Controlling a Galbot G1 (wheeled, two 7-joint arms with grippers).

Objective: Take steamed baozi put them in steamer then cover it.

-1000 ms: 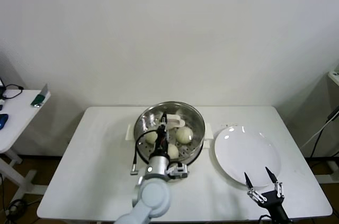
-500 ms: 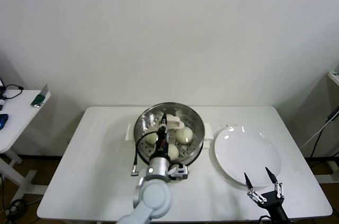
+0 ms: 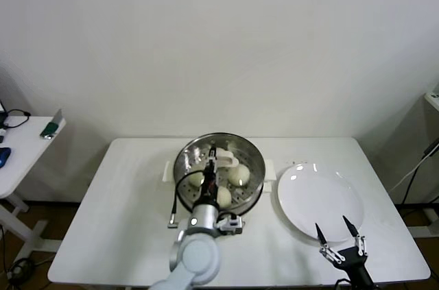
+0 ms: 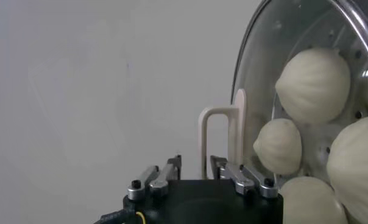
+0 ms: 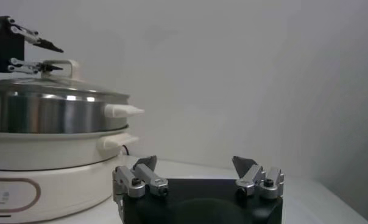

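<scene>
1. Plain white wall backs the head view, where a white rectangular surface (image 3: 116,214) carries the round shiny stainless-steel steamer (image 3: 252,154) on its cream-white pot base. The round clear glass cover with a cream-white bar handle (image 3: 226,160) sits on the steamer, and the cream-white round steamed baozi (image 3: 238,175) show through the glass. The left end effector (image 3: 212,158) reaches in over the cover beside its handle. A flat white round plate (image 3: 319,201) lies bare just beside the steamer. The right end effector (image 3: 340,232) waits near the front edge, below the plate, fingers spread wide and holding nothing.

2. Left wrist view: the left end effector (image 4: 195,169) points across the cover's handle (image 4: 223,135), jaws partly parted on either side of the handle's grip bar; whether a pad touches it I cannot tell. Steamed baozi (image 4: 313,85) lie close together under the glass (image 4: 257,49).

3. Right wrist view: the right end effector (image 5: 196,173) hangs low over the surface, jaws apart and empty, facing the back wall. Farther off, the left end effector (image 5: 47,56) straddles the cover's handle (image 5: 67,66) from the side, fingers apart.

4. Risk, as I judge it: if the left arm lifts away while a finger catches the handle, the cover could be dragged askew or tipped off the rim. A sideways withdrawal could also knock the handle.
</scene>
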